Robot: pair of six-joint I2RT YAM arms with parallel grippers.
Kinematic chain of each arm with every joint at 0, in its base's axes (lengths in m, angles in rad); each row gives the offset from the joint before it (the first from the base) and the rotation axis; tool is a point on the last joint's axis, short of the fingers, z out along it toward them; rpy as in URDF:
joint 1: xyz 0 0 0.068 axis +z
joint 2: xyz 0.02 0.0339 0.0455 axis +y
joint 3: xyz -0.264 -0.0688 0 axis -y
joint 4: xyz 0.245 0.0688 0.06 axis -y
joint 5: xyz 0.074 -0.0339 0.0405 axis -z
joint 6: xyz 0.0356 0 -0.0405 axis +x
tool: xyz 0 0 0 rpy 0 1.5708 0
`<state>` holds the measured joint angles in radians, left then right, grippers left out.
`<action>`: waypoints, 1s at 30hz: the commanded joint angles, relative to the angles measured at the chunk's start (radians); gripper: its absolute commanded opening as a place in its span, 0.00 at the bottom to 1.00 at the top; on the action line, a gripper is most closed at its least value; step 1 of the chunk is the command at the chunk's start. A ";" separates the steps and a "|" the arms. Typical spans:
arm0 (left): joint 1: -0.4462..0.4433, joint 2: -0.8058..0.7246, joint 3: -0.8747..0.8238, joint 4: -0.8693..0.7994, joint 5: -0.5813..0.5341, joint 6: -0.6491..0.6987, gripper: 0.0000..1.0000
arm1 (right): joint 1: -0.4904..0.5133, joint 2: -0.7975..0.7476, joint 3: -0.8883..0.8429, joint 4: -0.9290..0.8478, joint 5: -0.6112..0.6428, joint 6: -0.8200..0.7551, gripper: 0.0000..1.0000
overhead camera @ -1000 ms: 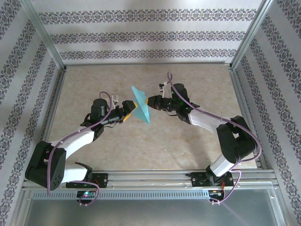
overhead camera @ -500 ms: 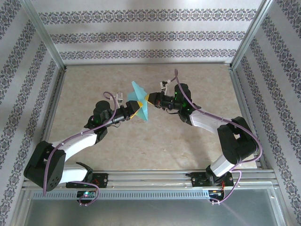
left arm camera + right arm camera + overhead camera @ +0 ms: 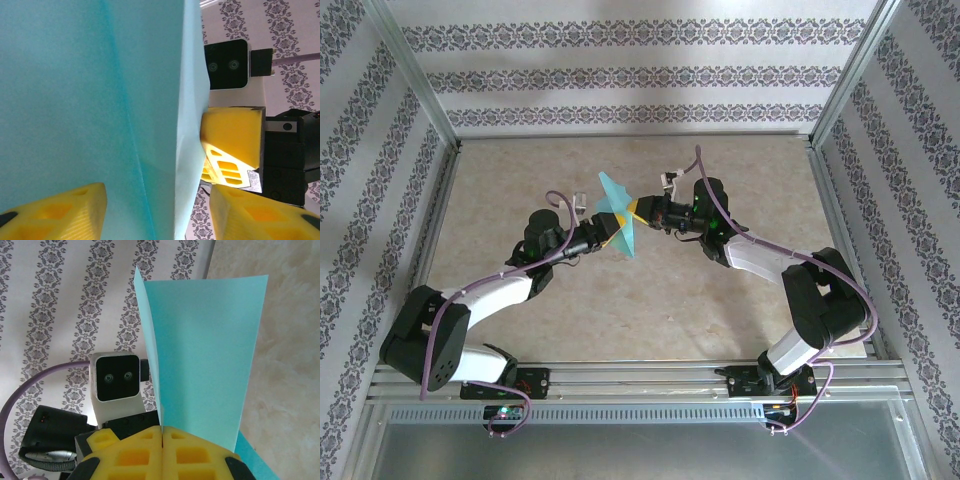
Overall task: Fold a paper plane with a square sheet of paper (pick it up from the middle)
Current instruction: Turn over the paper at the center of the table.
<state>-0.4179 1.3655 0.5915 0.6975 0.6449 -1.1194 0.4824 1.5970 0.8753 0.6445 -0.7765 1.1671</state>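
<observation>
From the near edge of the desk (image 3: 650,300) the left arm (image 3: 490,295) and the right arm (image 3: 760,262) lean in toward each other and meet over its middle. The left fingers (image 3: 60,216) stand apart, one on either side of the lower part of the paper plane (image 3: 619,222). There is open space between the sheet and one pad, and I cannot tell whether the other touches it. The right fingers (image 3: 135,456) are pressed together on the paper plane's edge, and the light-blue sheet rises straight out of the seam between them. The paper plane hangs in the air above the desk, between the two wrists, with a crease running down its length. Behind it all stands the patterned back wall (image 3: 640,75)
</observation>
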 commanded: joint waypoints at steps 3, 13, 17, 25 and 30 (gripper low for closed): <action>-0.008 0.012 0.035 0.108 0.047 0.009 0.49 | 0.017 0.007 -0.010 0.060 -0.027 0.028 0.00; -0.004 0.024 0.039 0.135 0.062 0.017 0.31 | 0.018 0.017 -0.016 0.072 -0.036 0.042 0.03; 0.007 0.025 0.031 0.152 0.062 0.005 0.21 | 0.016 0.013 -0.018 0.072 -0.037 0.047 0.07; 0.035 0.021 0.019 0.133 0.063 0.003 0.12 | -0.040 -0.051 -0.056 -0.001 0.021 -0.021 0.45; 0.070 -0.027 0.019 -0.049 0.055 0.081 0.12 | -0.109 -0.160 -0.088 -0.242 0.134 -0.233 0.57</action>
<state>-0.3698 1.3804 0.6025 0.7429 0.6884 -1.1099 0.4046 1.5139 0.8028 0.5396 -0.7261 1.0927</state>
